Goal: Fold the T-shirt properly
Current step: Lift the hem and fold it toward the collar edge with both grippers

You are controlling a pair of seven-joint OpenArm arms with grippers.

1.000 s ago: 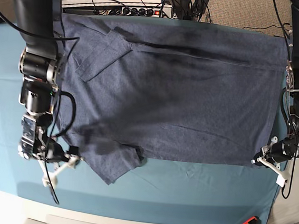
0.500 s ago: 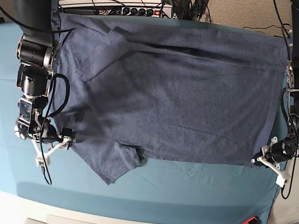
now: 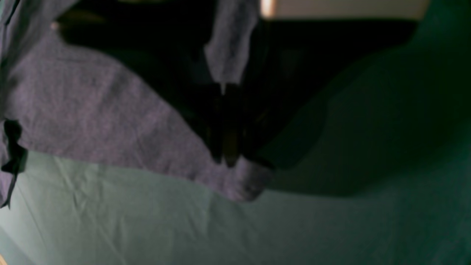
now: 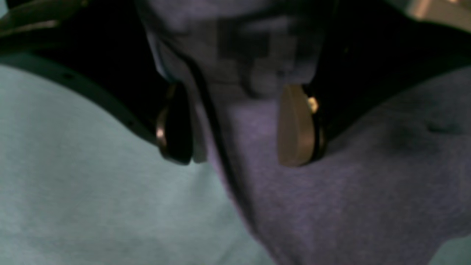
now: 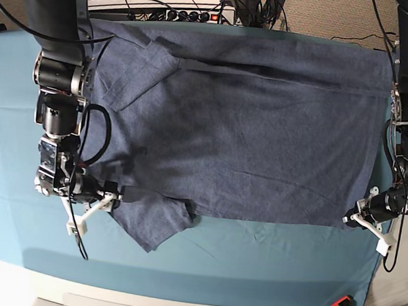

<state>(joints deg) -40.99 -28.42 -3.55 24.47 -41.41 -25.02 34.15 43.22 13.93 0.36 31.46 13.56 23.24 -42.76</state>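
Right gripper (image 5: 109, 202) is coming down beside the shirt's (image 5: 250, 128) sleeve, open around the shirt's edge — left gripper (image 5: 353, 219) pinches the hem corner.

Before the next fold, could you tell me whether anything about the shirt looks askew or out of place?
Yes. The T-shirt lies mostly flat, but its near sleeve juts past the straight edge onto the teal cloth, crumpled. The far sleeve is folded inward over the body, so the two do not match.

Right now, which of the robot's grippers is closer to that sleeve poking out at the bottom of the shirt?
The right gripper. It sits at the T-shirt edge right beside the sleeve. The left gripper is at the hem corner, across the table cloth.
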